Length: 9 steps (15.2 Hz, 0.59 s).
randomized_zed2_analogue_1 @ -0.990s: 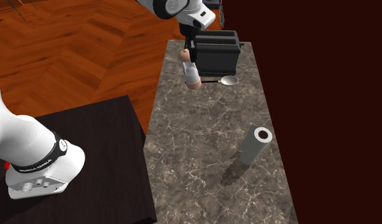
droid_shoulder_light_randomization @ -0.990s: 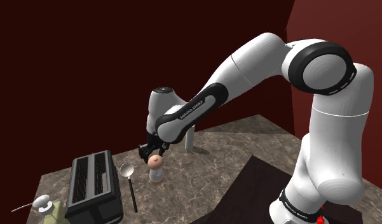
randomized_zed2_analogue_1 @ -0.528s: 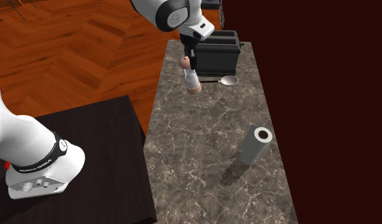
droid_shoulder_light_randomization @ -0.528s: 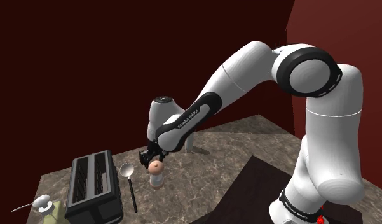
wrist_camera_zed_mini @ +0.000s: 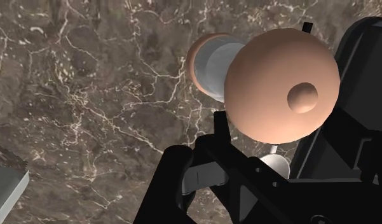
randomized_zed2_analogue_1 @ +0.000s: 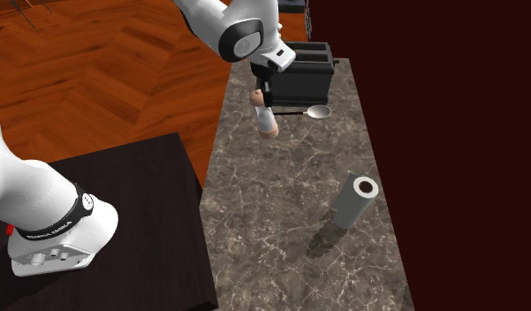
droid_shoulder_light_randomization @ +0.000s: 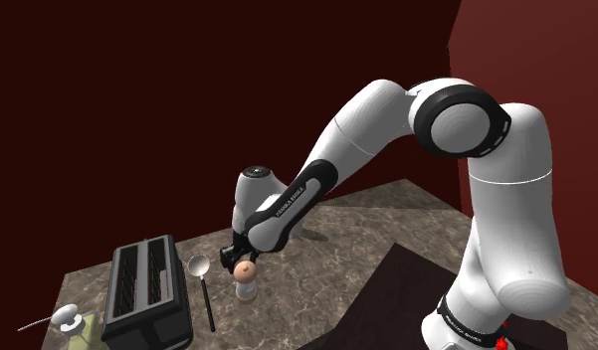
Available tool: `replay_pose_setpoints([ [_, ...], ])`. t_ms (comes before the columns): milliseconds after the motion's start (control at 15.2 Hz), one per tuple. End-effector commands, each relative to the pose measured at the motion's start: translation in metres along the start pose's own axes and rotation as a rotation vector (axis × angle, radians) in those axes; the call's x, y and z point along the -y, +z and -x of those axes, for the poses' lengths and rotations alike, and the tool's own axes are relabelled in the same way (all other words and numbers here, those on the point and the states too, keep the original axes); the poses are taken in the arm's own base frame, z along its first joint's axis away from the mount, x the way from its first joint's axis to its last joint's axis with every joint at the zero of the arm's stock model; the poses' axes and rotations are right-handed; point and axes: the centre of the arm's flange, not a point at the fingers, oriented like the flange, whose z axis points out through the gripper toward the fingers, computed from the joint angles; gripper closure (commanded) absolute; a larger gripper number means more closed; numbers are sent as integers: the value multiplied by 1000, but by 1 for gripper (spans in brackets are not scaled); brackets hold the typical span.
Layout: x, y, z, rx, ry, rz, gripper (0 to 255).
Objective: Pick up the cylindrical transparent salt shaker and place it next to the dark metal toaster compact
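Note:
The salt shaker [droid_shoulder_light_randomization: 246,282] has a clear body with a pinkish domed cap and pinkish base. It leans a little over the marble counter [randomized_zed2_analogue_1: 281,221], a short way from the dark toaster [droid_shoulder_light_randomization: 147,288] [randomized_zed2_analogue_1: 300,72]. My gripper [droid_shoulder_light_randomization: 239,262] [randomized_zed2_analogue_1: 261,90] is at the shaker's cap and shut on it. In the wrist view the cap [wrist_camera_zed_mini: 281,86] sits between my black fingers [wrist_camera_zed_mini: 358,102], and the body [wrist_camera_zed_mini: 211,63] points away toward the counter. I cannot tell whether the base touches the counter.
A metal spoon [droid_shoulder_light_randomization: 200,268] [randomized_zed2_analogue_1: 318,112] lies between shaker and toaster. A grey upright tube [randomized_zed2_analogue_1: 352,205] stands farther along the counter. A small white-and-green item [droid_shoulder_light_randomization: 68,319] sits beyond the toaster. The dark stand [randomized_zed2_analogue_1: 122,203] and wood floor [randomized_zed2_analogue_1: 104,71] border the counter.
My gripper and the shaker have moved together down toward the counter, toward the shoulder view's bottom. The arm has lowered and folded. Toaster, spoon and tube have stayed put.

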Motion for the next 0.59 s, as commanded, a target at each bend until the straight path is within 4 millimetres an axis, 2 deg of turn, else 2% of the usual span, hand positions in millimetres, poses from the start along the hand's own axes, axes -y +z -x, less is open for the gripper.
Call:
replay_pose_setpoints([
  [0, -1, 10, -1, -1, 0, 0, 255],
  [198, -3, 26, 1, -1, 0, 0, 255],
  [528, -3, 26, 1, -1, 0, 0, 255],
])
